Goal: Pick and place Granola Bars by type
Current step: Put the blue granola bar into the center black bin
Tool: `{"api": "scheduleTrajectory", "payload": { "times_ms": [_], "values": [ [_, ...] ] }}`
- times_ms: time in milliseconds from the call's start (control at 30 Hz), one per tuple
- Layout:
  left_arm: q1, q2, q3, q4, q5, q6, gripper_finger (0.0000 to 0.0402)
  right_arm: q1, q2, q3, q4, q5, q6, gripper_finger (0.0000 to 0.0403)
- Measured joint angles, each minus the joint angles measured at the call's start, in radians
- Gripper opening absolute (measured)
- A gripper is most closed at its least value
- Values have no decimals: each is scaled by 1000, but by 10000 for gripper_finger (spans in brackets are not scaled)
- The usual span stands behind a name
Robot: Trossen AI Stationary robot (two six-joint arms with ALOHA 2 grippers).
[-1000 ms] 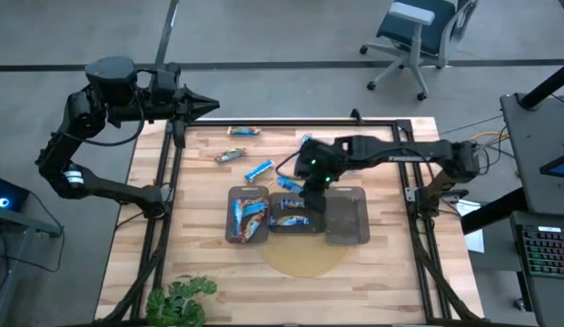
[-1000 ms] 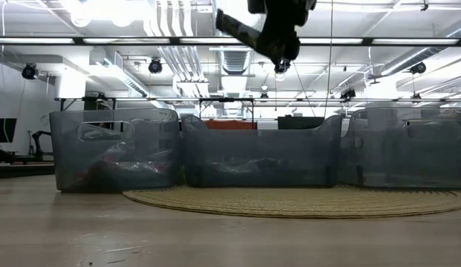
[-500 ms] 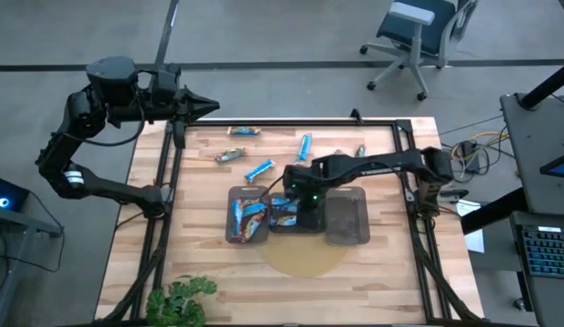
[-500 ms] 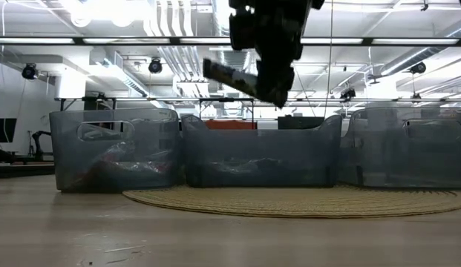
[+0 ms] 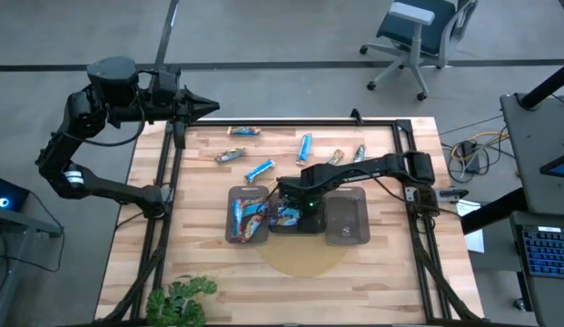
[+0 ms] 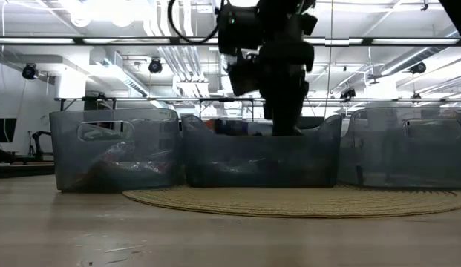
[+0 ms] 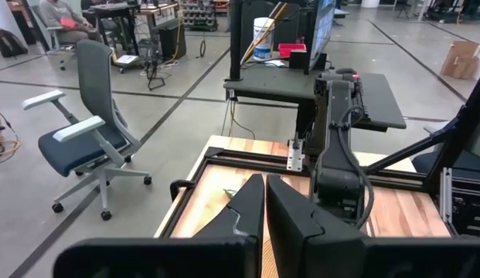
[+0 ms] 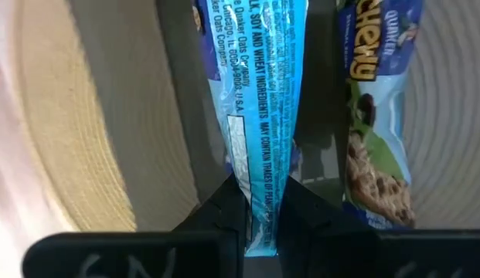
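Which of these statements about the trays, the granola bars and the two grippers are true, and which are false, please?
1. The right gripper is shut on a blue granola bar. True.
2. The right gripper is over the right tray. False: it is lowered into the middle tray.
3. The left gripper is shut and waits off the table's far left corner. True.
4. All granola bars are already in trays. False: several loose bars lie on the wooden table.
5. The right tray holds bars. False: it looks empty.
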Motion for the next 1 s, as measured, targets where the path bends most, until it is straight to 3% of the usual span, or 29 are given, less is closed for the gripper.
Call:
{"api": "scheduleTrajectory", "payload": {
  "times_ms": [600, 1000],
  "values": [
    [0, 0, 0, -2, 1, 0, 0, 0, 12, 0, -22, -1, -31, 42],
    [0, 0, 0, -2, 1, 0, 0, 0, 10, 0, -22, -1, -8, 159]
  ]
}}
